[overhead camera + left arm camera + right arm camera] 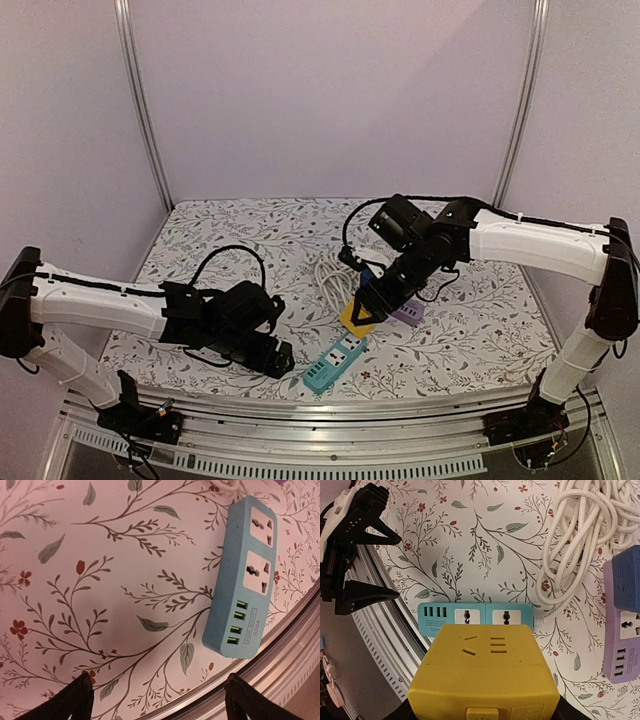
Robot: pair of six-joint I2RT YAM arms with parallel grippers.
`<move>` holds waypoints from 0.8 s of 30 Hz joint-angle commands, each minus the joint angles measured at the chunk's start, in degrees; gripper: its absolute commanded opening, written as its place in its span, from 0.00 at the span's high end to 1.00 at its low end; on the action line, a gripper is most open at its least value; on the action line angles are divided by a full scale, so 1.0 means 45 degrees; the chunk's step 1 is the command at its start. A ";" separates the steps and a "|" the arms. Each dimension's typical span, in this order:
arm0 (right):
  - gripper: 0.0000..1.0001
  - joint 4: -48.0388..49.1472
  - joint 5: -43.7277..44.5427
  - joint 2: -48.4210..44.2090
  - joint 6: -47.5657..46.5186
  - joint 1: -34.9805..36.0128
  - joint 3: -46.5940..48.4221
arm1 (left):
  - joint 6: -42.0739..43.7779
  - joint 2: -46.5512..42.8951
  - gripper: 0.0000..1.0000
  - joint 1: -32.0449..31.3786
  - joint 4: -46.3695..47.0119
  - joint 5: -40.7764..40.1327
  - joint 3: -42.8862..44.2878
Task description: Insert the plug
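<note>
The yellow plug adapter (482, 675) is being clamped in the right jaws just above the teal power strip (476, 614), the left jaws being wide open, empty, so square lowering onto a socket (505, 615) is being advised.

Over strip: yellow cube-shaped plastic adapter (485, 675), gripped in right claw (362, 315), hangs above the teal plastic power strip (475, 617); blocks approach from straight overhead.
Strip USB end: left claw (280, 358) near, jaws spread w/ nothing betw.; bare floral-cloth surface (100, 580) separates them, room to pass.
Strip cable end: white coiled cable (580, 540) bunched just beside.
Right side: purple plastic power strip (621, 645) w/ blue plastic block (627, 580) over one end; narrow cloth gap to teal strip.
Near edge: metal rail (295, 650) just beside strip, tight.
Far surface: bare cloth, wide passage.
</note>
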 commanded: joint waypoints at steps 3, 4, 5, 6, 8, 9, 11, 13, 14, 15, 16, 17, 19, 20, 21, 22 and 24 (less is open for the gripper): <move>1.00 -0.0824 -0.0474 0.1797 -0.1299 0.0011 0.1403 | -0.1617 -0.0520 0.11 0.0021 0.2162 0.0720 -0.0856; 1.00 -0.0992 -0.0417 0.2005 -0.1411 0.0007 0.1547 | -0.1745 -0.0476 0.12 0.0020 0.2269 0.0718 -0.0851; 1.00 -0.1078 -0.0297 0.2254 -0.1446 0.0014 0.1651 | -0.1883 -0.0437 0.12 0.0020 0.2324 0.0669 -0.0828; 1.00 -0.1131 -0.0207 0.2417 -0.1449 0.0025 0.1715 | -0.2003 -0.0371 0.13 0.0020 0.2389 0.0653 -0.0791; 1.00 -0.1138 0.0106 0.2736 -0.1439 0.0024 0.1771 | -0.2177 -0.0229 0.14 0.0004 0.2588 0.0688 -0.0694; 1.00 -0.1209 0.0237 0.2816 -0.1431 0.0026 0.1789 | -0.2220 -0.0147 0.15 -0.0014 0.2625 0.0675 -0.0643; 1.00 -0.1388 0.0507 0.3053 -0.1409 0.0019 0.1895 | -0.2305 -0.0046 0.16 -0.0019 0.2685 0.0617 -0.0608; 1.00 -0.1478 0.0674 0.3198 -0.1280 0.0030 0.1911 | -0.2370 0.0004 0.17 -0.0038 0.2788 0.0621 -0.0617; 1.00 -0.1479 0.0715 0.3273 -0.1218 0.0042 0.1911 | -0.2381 0.0009 0.17 -0.0056 0.2836 0.0640 -0.0636; 1.00 -0.1466 0.0779 0.3319 -0.1164 0.0046 0.1926 | -0.2372 0.0010 0.17 -0.0085 0.2871 0.0649 -0.0645; 1.00 -0.1445 0.0826 0.3372 -0.1094 0.0070 0.1957 | -0.2371 0.0010 0.17 -0.0110 0.2885 0.0643 -0.0663; 1.00 -0.1450 0.0876 0.3441 -0.1056 0.0069 0.1995 | -0.2381 -0.0002 0.17 -0.0131 0.2884 0.0659 -0.0683; 1.00 -0.1434 0.0997 0.3547 -0.1002 0.0089 0.2126 | -0.2352 -0.0027 0.17 -0.0155 0.2877 0.0670 -0.0736; 1.00 -0.1400 0.1027 0.3607 -0.0993 0.0076 0.2167 | -0.2354 -0.0044 0.17 -0.0156 0.2866 0.0687 -0.0775; 1.00 -0.1381 0.1048 0.3629 -0.0975 0.0082 0.2234 | -0.2352 -0.0065 0.17 -0.0156 0.2865 0.0689 -0.0809; 1.00 -0.1388 0.1058 0.3656 -0.0956 0.0092 0.2300 | -0.2337 -0.0068 0.17 -0.0156 0.2865 0.0707 -0.0836; 1.00 -0.1392 0.1039 0.3727 -0.0932 0.0102 0.2405 | -0.2296 -0.0048 0.18 -0.0156 0.2877 0.0747 -0.0894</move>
